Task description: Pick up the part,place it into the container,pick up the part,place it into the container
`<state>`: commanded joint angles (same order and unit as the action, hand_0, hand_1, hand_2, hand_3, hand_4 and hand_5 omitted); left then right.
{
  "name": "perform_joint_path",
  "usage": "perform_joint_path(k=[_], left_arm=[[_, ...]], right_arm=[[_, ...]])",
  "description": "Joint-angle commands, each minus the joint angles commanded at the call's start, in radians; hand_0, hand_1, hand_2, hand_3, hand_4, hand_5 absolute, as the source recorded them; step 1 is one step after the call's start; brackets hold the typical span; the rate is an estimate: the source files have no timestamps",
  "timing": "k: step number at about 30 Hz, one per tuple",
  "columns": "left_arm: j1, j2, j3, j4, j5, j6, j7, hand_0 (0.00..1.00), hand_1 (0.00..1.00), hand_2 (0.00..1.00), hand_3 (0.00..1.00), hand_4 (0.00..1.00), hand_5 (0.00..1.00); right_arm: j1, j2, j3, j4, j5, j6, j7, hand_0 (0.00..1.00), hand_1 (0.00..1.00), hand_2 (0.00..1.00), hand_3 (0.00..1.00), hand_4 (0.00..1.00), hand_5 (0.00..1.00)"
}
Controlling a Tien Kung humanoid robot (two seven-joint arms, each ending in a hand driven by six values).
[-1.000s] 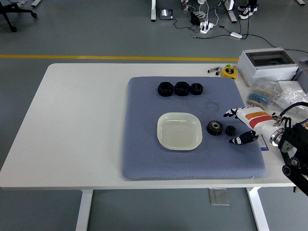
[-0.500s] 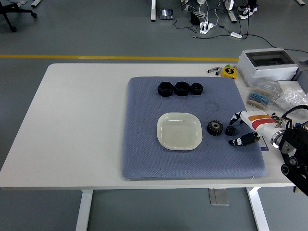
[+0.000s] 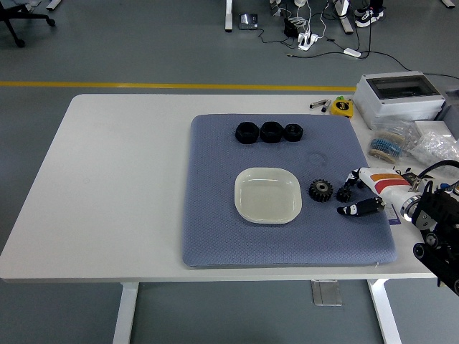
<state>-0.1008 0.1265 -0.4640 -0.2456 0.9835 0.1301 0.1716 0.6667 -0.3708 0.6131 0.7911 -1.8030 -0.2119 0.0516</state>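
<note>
A white square dish (image 3: pixel 267 195) sits in the middle of the blue-grey mat (image 3: pixel 215 229). Right of it lie a larger black gear (image 3: pixel 320 189) and a small black gear (image 3: pixel 343 193). My right hand (image 3: pixel 346 196) comes in from the right edge, low over the mat. Its fingers (image 3: pixel 353 175) are just above and right of the small gear and its thumb (image 3: pixel 356 209) is below it, spread, with the small gear between them. I cannot tell whether they touch it. The left arm is out of view.
Three black round parts (image 3: pixel 270 132) stand in a row at the mat's back. Off the mat to the right are a yellow tape measure (image 3: pixel 342 107), a grey box (image 3: pixel 400 97) and clear bags of small parts (image 3: pixel 409 143).
My right hand has moved left and a little down, and its fingers have come in around the small gear. The gears and the dish have not moved.
</note>
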Motion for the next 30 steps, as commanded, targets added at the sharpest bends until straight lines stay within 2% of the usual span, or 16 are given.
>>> perform_joint_path(k=[2,3,8,9,21,30], left_arm=[[-0.002,0.001,0.001,0.000,0.001,-0.001,-0.001,0.693,0.699,0.734,0.644,0.666,0.665],[-0.002,0.001,0.001,0.000,0.001,-0.002,-0.001,0.693,0.699,0.733,0.643,0.665,0.662],[-0.006,0.002,0.001,-0.001,0.002,-0.003,-0.001,0.693,0.699,0.733,0.643,0.665,0.662],[-0.006,0.002,0.001,-0.001,0.003,-0.003,-0.001,0.693,0.699,0.733,0.644,0.665,0.662],[-0.011,0.000,0.003,0.000,0.000,-0.001,-0.002,0.692,0.699,0.734,0.644,0.665,0.661],[-0.012,0.000,0.006,-0.001,-0.004,0.000,-0.003,0.693,0.699,0.734,0.644,0.665,0.661]], right_arm=[[0.001,-0.001,0.001,-0.002,0.006,-0.008,-0.001,0.426,0.538,0.599,0.563,0.908,0.411],[0.002,-0.002,0.002,-0.002,0.008,-0.010,-0.001,0.312,0.446,0.519,0.540,0.885,0.420],[0.005,-0.006,0.006,-0.002,0.017,-0.021,0.001,0.312,0.446,0.519,0.540,0.885,0.420],[0.006,-0.006,0.007,-0.001,0.019,-0.021,0.001,0.250,0.403,0.493,0.532,0.884,0.436],[0.004,-0.006,0.010,0.008,0.027,-0.006,0.006,0.214,0.381,0.475,0.529,0.878,0.447],[0.004,-0.003,0.007,0.009,0.039,-0.012,0.010,0.198,0.364,0.466,0.530,0.866,0.457]])
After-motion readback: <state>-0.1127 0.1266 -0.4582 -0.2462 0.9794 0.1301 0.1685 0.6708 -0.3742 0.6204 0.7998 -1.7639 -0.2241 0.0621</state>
